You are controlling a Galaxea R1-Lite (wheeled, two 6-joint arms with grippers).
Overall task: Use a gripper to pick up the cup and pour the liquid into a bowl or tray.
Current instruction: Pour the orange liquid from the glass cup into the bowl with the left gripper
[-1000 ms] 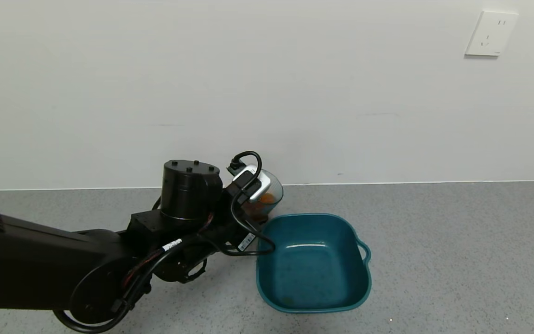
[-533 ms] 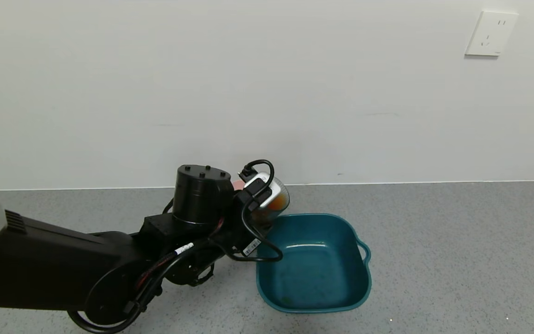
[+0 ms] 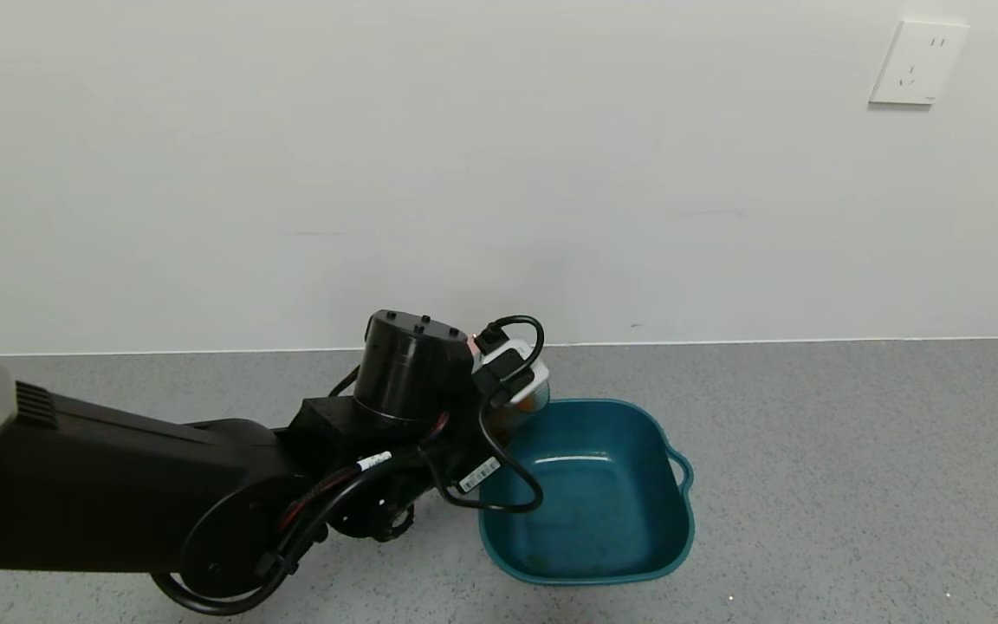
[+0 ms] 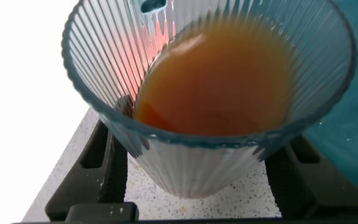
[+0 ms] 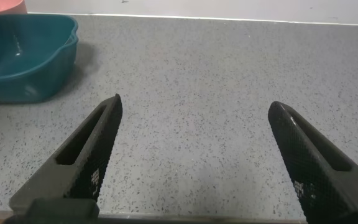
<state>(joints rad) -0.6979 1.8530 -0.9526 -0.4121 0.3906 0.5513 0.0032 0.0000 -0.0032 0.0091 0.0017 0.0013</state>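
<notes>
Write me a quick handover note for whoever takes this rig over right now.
Left end effector: shut on the cup, held at the basin's far-left rim.
Right end effector: open, idle, low over the table away from the basin.
Liquid: all in the cup; basin looks dry.
Pink bowl: behind the basin, unused.
Done: pick-up, carry.
Left: move over the basin, tilt, pour.
</notes>
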